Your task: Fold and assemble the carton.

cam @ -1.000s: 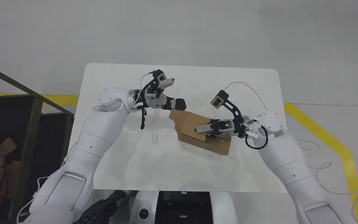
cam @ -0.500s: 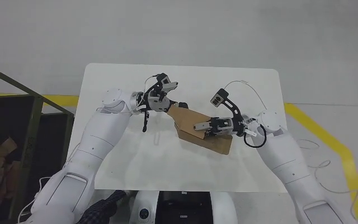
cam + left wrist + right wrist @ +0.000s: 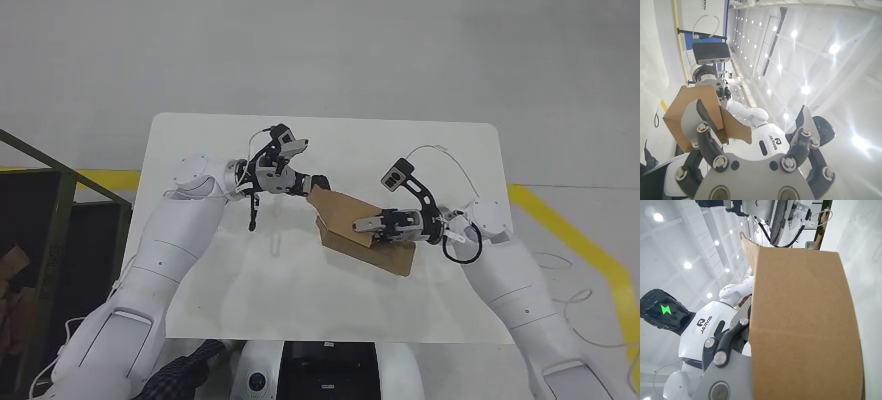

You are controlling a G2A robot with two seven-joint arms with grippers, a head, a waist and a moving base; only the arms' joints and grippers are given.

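Brown cardboard was all my work here: the carton [image 3: 362,232] was held half opened above the white table [image 3: 250,290], between my two arms. At the carton's left end was my left gripper [image 3: 318,184], its fingers wide apart. One finger [image 3: 690,117] lay against the end wall, beside a loose flap [image 3: 736,128]. I judge that I held it open so because a spread hand can push a flap inward without pinching it. On top of the carton, toward its right side, sat my right gripper [image 3: 368,226]. It seemed clamped on the upper wall, which passed close before its camera and hid the far finger. I think this grip was there to steady the carton against a push from the left. The end flaps were not yet folded in, so the assembling was, in my opinion, at an early part.
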